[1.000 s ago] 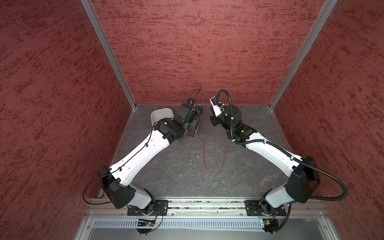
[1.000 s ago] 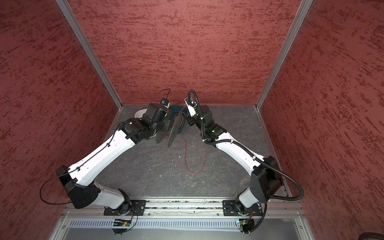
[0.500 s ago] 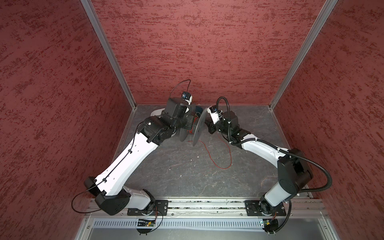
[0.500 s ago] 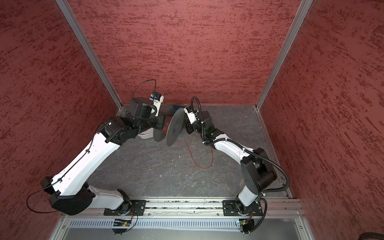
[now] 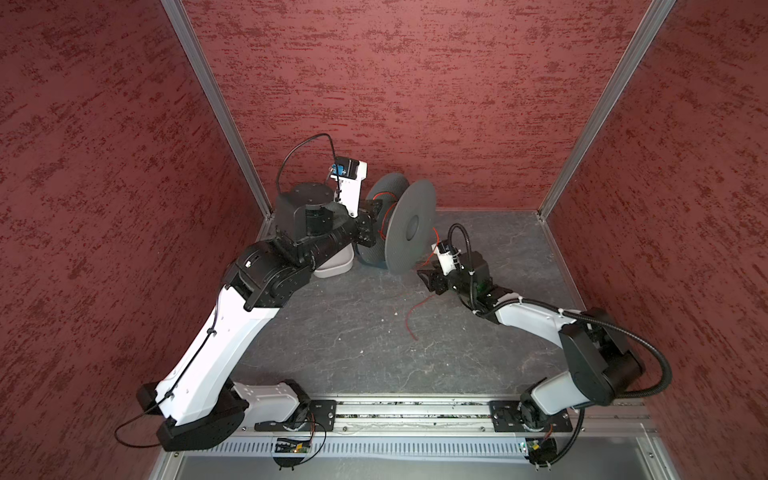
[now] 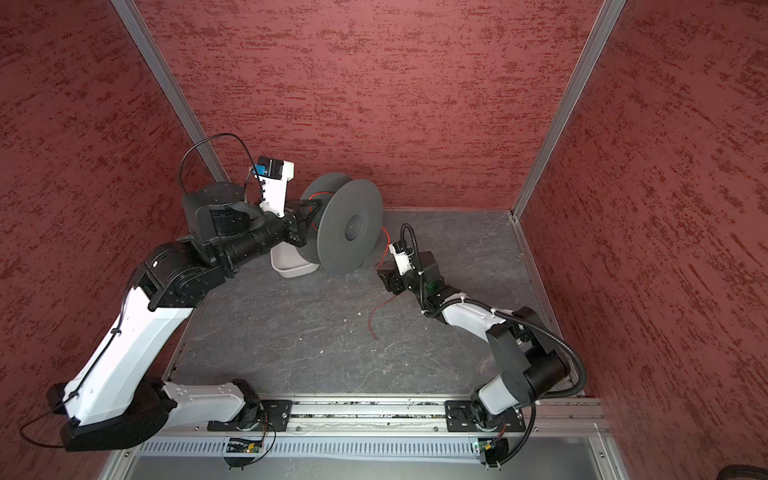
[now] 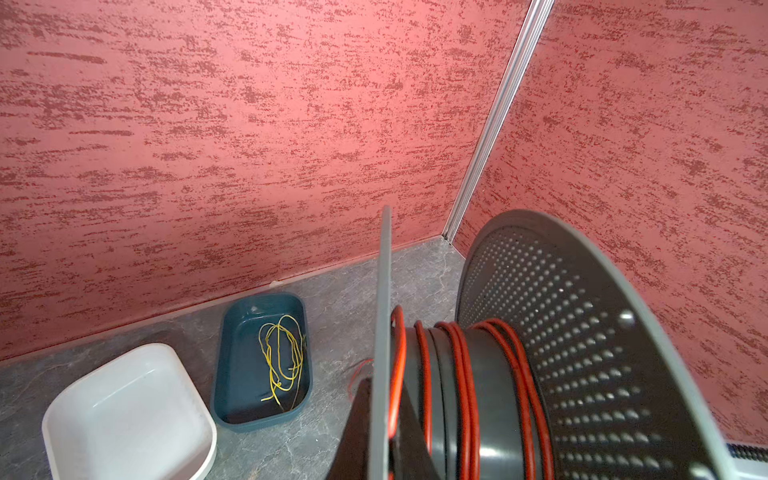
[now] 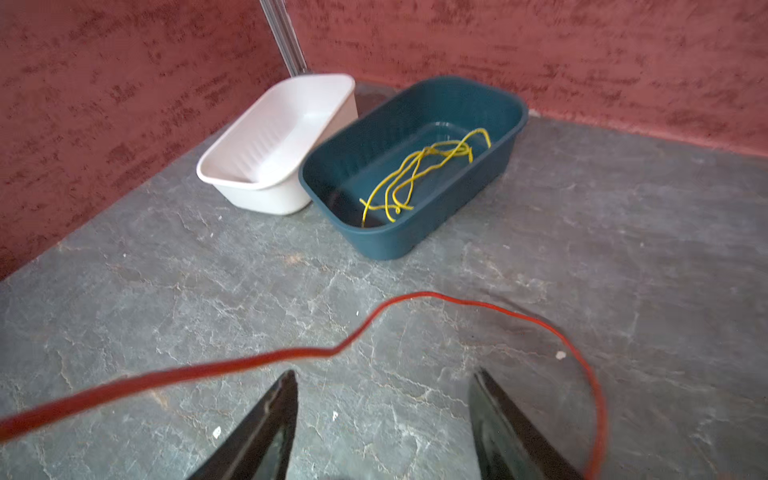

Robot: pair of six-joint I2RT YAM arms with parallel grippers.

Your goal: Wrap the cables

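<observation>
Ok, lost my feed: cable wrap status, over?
Left gripper, jaws shut on round grey plastic spool. Right gripper, jaws open, empty. Thin red cable partly wound, tail loose on grey table. Nothing blocking.

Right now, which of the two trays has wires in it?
The dark teal tray: yellow wires lie inside it, while the white tray beside it is empty.

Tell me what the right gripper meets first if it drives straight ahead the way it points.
Probably the red cable, which crosses just ahead of the open right gripper; past it, the grey tabletop. Depth is unclear.
</observation>
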